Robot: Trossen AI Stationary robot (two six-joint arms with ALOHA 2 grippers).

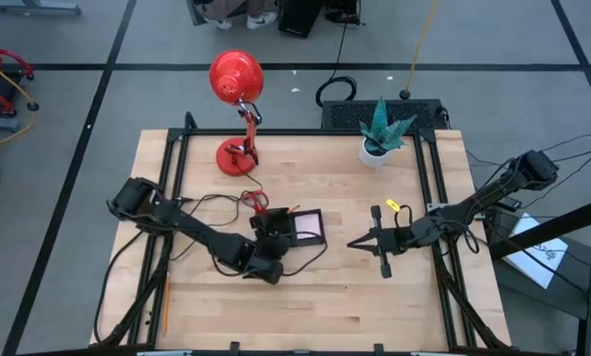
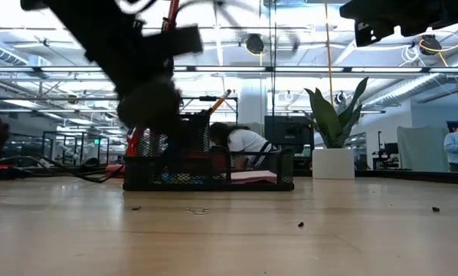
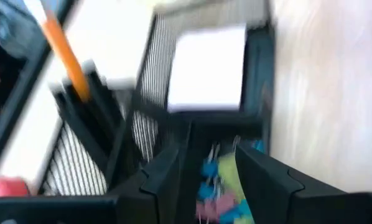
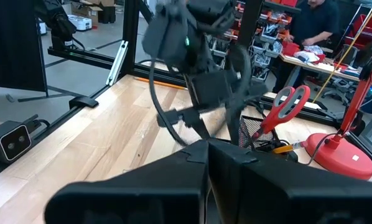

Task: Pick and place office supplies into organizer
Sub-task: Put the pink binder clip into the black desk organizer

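- The table (image 1: pixel 305 297) is seen bare in front, both arms reaching toward its middle.
- The organizer (image 1: pixel 297 228) is found at table centre, a black mesh tray; it is judged light, so it could slide if nudged.
- The left gripper (image 1: pixel 269 229) is held right over the organizer, its fingers (image 3: pixel 270 180) parted over the clip compartment, nothing between them.
- The right gripper (image 1: pixel 358 242) is parked apart to the organizer's right, fingers together, nothing held.
- The scissors (image 4: pixel 284 109) and pencil (image 3: pixel 66 53) are seen standing in the cup; both stiff, best taken mid-shaft.
- The pad (image 3: pixel 208 67) is lying in its own compartment; soft-edged, best pinched across its sides.
- The clips (image 3: pixel 218 193) are piled below the fingers; tiny and slippery.
- A yellow-green tag (image 1: pixel 393 207) is seen on the right arm's cable.
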